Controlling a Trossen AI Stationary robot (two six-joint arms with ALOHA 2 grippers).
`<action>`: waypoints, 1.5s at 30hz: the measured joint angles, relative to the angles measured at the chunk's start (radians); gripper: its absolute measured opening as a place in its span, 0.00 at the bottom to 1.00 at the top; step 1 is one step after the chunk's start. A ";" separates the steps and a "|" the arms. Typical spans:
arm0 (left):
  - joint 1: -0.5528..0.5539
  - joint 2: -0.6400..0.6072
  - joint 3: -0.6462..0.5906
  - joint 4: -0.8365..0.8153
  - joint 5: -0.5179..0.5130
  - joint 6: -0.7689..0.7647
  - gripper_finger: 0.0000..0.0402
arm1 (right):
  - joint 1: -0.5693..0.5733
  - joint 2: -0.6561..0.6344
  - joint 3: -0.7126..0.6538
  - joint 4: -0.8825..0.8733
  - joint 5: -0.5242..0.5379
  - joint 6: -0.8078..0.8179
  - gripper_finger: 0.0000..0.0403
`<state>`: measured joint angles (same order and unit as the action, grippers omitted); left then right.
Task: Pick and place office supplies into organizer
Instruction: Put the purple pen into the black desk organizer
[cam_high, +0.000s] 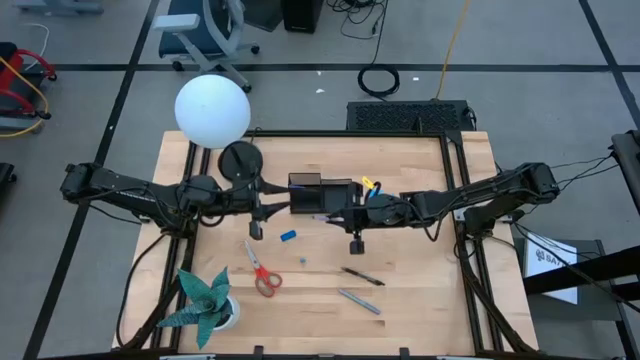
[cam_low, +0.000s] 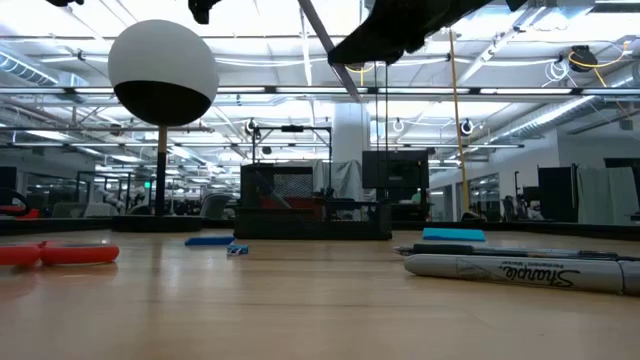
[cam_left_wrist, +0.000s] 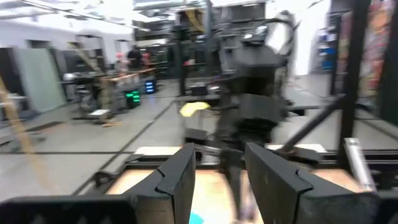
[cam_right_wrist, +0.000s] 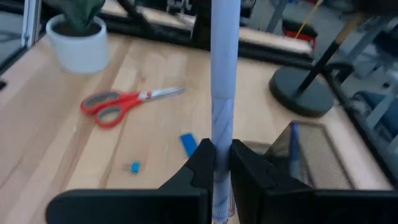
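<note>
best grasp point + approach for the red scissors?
The scissors lie flat on the bare wood of the table, red handle loops toward the plant, blades pointing toward the lamp. Probably come straight down and pinch across the narrow neck where blades meet handles, fingers crosswise to the blades. The left gripper, empty and open, looks nearer; the right gripper holds a pen.

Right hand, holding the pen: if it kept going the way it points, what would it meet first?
Probably the organizer. The right hand, shut on a light purple pen, points toward the left hand, with the organizer's mesh edge just ahead and slightly aside. Depth is unclear; it might pass over the organizer.
</note>
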<state>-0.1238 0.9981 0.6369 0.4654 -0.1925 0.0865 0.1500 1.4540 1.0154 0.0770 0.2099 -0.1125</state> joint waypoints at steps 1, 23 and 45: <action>0.000 0.000 0.000 0.000 0.021 -0.005 0.37 | -0.001 0.000 0.000 0.015 -0.001 -0.014 0.05; -0.010 0.142 0.000 0.097 0.062 0.012 0.37 | -0.002 -0.007 0.000 0.206 -0.035 -0.165 0.05; -0.010 0.193 0.010 0.194 0.124 0.047 0.37 | -0.003 -0.007 0.001 0.213 -0.032 -0.164 0.05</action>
<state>-0.1341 1.1910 0.6468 0.6593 -0.0682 0.1331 0.1471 1.4471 1.0161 0.2904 0.1780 -0.2766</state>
